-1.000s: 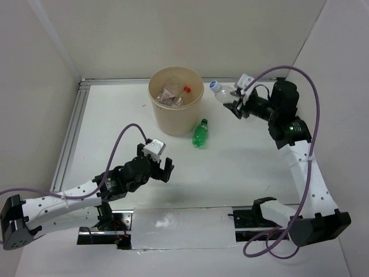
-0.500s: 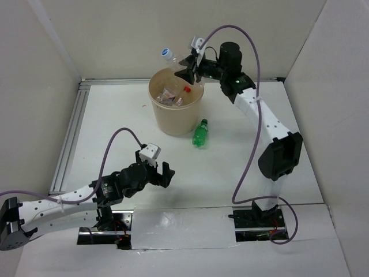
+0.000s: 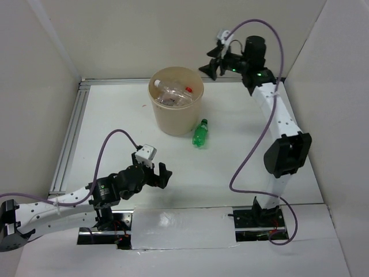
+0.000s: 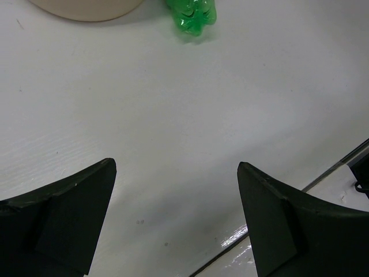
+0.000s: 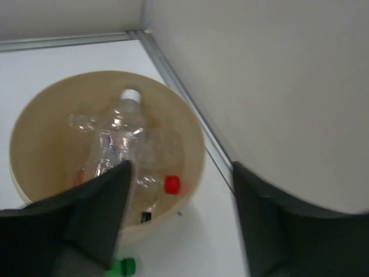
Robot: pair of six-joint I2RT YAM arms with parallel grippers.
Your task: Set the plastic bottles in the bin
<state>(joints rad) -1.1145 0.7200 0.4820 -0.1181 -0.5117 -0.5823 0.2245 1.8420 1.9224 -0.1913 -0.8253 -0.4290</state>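
The beige bin (image 3: 176,115) stands at the back of the table, with several clear plastic bottles (image 3: 172,92) lying inside. In the right wrist view a clear bottle with a white cap (image 5: 118,135) and a red cap (image 5: 172,184) show inside the bin (image 5: 196,144). A green bottle (image 3: 200,133) lies on the table just right of the bin; its base (image 4: 193,11) shows at the top of the left wrist view. My right gripper (image 3: 214,62) hangs high, just right of the bin, open and empty (image 5: 181,173). My left gripper (image 3: 153,169) is open and empty low over the near table (image 4: 176,173).
White walls enclose the table on three sides. A metal rail (image 3: 69,133) runs along the left and back edges. A shiny strip (image 3: 179,228) lies between the arm bases at the near edge.
My right arm swung a clear bottle from right of the bin to above it and opened; the bottle now lies in the bin. The left arm barely shifted.
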